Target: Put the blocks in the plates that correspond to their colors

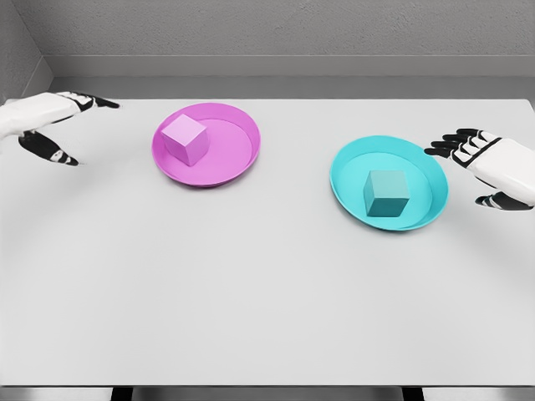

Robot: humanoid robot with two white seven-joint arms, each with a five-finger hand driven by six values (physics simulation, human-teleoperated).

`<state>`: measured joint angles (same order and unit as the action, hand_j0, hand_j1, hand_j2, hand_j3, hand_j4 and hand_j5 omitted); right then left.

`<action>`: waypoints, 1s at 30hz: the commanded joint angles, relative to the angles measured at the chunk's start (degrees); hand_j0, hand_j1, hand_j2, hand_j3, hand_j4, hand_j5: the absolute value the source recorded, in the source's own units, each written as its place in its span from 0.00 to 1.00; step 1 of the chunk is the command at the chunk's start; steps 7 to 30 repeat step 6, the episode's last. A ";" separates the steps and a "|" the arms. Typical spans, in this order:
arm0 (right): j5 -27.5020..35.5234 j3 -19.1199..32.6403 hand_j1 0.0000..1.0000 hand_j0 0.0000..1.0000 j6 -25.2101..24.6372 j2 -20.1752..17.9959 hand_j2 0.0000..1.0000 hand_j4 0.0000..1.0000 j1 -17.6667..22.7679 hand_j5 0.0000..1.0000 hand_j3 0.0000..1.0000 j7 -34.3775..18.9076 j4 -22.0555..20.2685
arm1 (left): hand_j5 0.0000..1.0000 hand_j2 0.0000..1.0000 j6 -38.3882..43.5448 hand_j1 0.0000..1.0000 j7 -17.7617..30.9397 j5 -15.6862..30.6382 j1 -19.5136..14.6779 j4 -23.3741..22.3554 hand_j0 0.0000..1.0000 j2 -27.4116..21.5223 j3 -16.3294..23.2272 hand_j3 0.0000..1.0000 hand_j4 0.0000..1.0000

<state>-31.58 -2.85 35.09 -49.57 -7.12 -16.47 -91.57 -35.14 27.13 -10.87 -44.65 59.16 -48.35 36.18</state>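
Note:
A pink block lies inside the pink plate at the back left of the table. Inside the cyan plate at the right sits a cyan block. My left hand hovers at the left edge, well left of the pink plate, fingers spread and empty. Just right of the cyan plate's rim is my right hand, also open and holding nothing.
The light grey table stretches wide in front of both plates. Its front edge runs along the bottom of the view. A grey wall stands behind the table's far edge.

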 commanded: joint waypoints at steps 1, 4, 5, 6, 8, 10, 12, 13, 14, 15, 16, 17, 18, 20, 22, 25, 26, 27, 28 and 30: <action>0.38 0.04 1.00 1.00 -0.09 -0.09 1.00 1.00 0.00 1.00 1.00 0.03 -0.01 | 1.00 1.00 0.14 1.00 -0.06 0.68 0.00 0.60 1.00 -2.89 -0.23 1.00 1.00; 0.29 0.04 1.00 1.00 -0.09 -0.18 1.00 1.00 0.09 1.00 1.00 0.03 0.08 | 1.00 1.00 0.14 1.00 0.03 0.68 0.00 1.31 1.00 -4.30 -1.37 1.00 1.00; 0.38 0.04 1.00 1.00 -0.09 -0.09 1.00 1.00 0.09 1.00 1.00 0.03 0.08 | 1.00 1.00 0.14 1.00 0.03 0.68 0.00 1.31 1.00 -4.30 -1.38 1.00 1.00; 0.38 0.04 1.00 1.00 -0.09 -0.09 1.00 1.00 0.09 1.00 1.00 0.03 0.08 | 1.00 1.00 0.14 1.00 0.03 0.68 0.09 1.31 1.00 -4.21 -1.38 1.00 1.00; 0.38 0.04 1.00 1.00 -0.09 -0.09 1.00 1.00 0.09 1.00 1.00 0.03 0.08 | 1.00 1.00 0.14 1.00 0.03 0.68 0.09 1.31 1.00 -4.21 -1.38 1.00 1.00; 0.38 0.04 1.00 1.00 -0.09 -0.09 1.00 1.00 0.09 1.00 1.00 0.03 0.08 | 1.00 1.00 0.14 1.00 0.03 0.68 0.09 1.31 1.00 -4.21 -1.38 1.00 1.00; 0.38 0.04 1.00 1.00 -0.09 -0.09 1.00 1.00 0.09 1.00 1.00 0.03 0.08 | 1.00 1.00 0.14 1.00 0.03 0.68 0.09 1.31 1.00 -4.21 -1.38 1.00 1.00; 0.38 0.04 1.00 1.00 -0.09 -0.09 1.00 1.00 0.09 1.00 1.00 0.03 0.08 | 1.00 1.00 0.14 1.00 0.03 0.68 0.09 1.31 1.00 -4.21 -1.38 1.00 1.00; 0.38 0.04 1.00 1.00 -0.09 -0.09 1.00 1.00 0.09 1.00 1.00 0.03 0.08 | 1.00 1.00 0.14 1.00 0.03 0.68 0.09 1.31 1.00 -4.21 -1.38 1.00 1.00; 0.38 0.04 1.00 1.00 -0.09 -0.09 1.00 1.00 0.09 1.00 1.00 0.03 0.08 | 1.00 1.00 0.14 1.00 0.03 0.68 0.09 1.31 1.00 -4.21 -1.38 1.00 1.00; 0.38 0.04 1.00 1.00 -0.09 -0.09 1.00 1.00 0.09 1.00 1.00 0.03 0.08 | 1.00 1.00 0.14 1.00 0.03 0.68 0.09 1.31 1.00 -4.21 -1.38 1.00 1.00; 0.38 0.04 1.00 1.00 -0.09 -0.09 1.00 1.00 0.09 1.00 1.00 0.03 0.08 | 1.00 1.00 0.14 1.00 0.03 0.68 0.09 1.31 1.00 -4.21 -1.38 1.00 1.00; 0.38 0.04 1.00 1.00 -0.09 -0.09 1.00 1.00 0.09 1.00 1.00 0.03 0.08 | 1.00 1.00 0.14 1.00 0.03 0.68 0.09 1.31 1.00 -4.21 -1.38 1.00 1.00; 0.38 0.04 1.00 1.00 -0.09 -0.09 1.00 1.00 0.09 1.00 1.00 0.03 0.08 | 1.00 1.00 0.14 1.00 0.03 0.68 0.09 1.31 1.00 -4.21 -1.38 1.00 1.00; 0.38 0.04 1.00 1.00 -0.09 -0.09 1.00 1.00 0.09 1.00 1.00 0.03 0.08 | 1.00 1.00 0.14 1.00 0.03 0.68 0.09 1.31 1.00 -4.21 -1.38 1.00 1.00; 0.38 0.04 1.00 1.00 -0.09 -0.09 1.00 1.00 0.09 1.00 1.00 0.03 0.08 | 1.00 1.00 0.14 1.00 0.03 0.68 0.09 1.31 1.00 -4.21 -1.38 1.00 1.00; 0.38 0.04 1.00 1.00 -0.09 -0.09 1.00 1.00 0.09 1.00 1.00 0.03 0.08 | 1.00 1.00 0.14 1.00 0.03 0.68 0.09 1.31 1.00 -4.21 -1.38 1.00 1.00; 0.38 0.04 1.00 1.00 -0.09 -0.09 1.00 1.00 0.09 1.00 1.00 0.03 0.08 | 1.00 1.00 0.14 1.00 0.03 0.68 0.09 1.31 1.00 -4.21 -1.38 1.00 1.00; 0.38 0.04 1.00 1.00 -0.09 -0.09 1.00 1.00 0.09 1.00 1.00 0.03 0.08 | 1.00 1.00 0.14 1.00 0.03 0.68 0.09 1.31 1.00 -4.21 -1.38 1.00 1.00; 0.38 0.04 1.00 1.00 -0.09 -0.09 1.00 1.00 0.09 1.00 1.00 0.03 0.08 | 1.00 1.00 0.14 1.00 0.03 0.68 0.09 1.31 1.00 -4.21 -1.38 1.00 1.00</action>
